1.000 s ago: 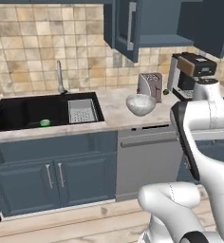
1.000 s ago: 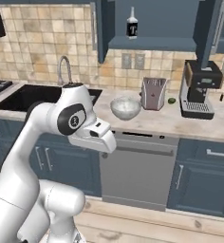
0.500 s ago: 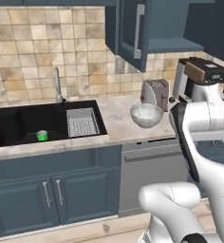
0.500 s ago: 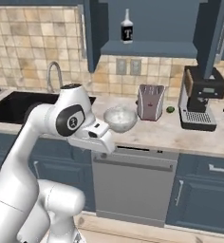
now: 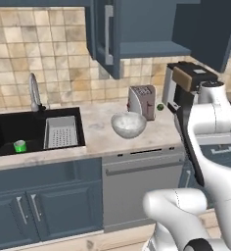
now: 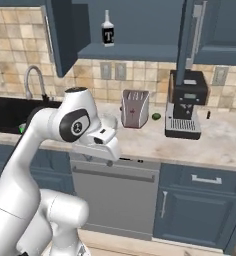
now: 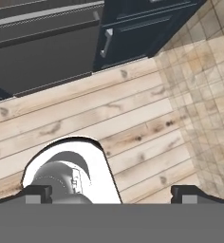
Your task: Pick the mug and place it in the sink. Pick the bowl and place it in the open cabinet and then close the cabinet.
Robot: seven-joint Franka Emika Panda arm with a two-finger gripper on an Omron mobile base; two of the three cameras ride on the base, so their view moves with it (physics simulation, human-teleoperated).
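The mug (image 5: 20, 146) lies in the sink (image 5: 5, 131); that step is done. The bowl (image 5: 128, 124) sits on the surface (image 5: 100, 137) beside the toaster (image 5: 141, 101), now nearer centre since the base drove right. Jaws apart, empty, facing the floor (image 7: 133, 123).

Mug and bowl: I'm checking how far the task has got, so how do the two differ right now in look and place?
The mug is small, bright green and stands down inside the black sink; the bowl is wide, whitish-grey and marbled, and sits on the counter in front of the toaster. The mug's step looks done; the bowl is not yet in the cabinet. Both stand upright, and neither is gripped.
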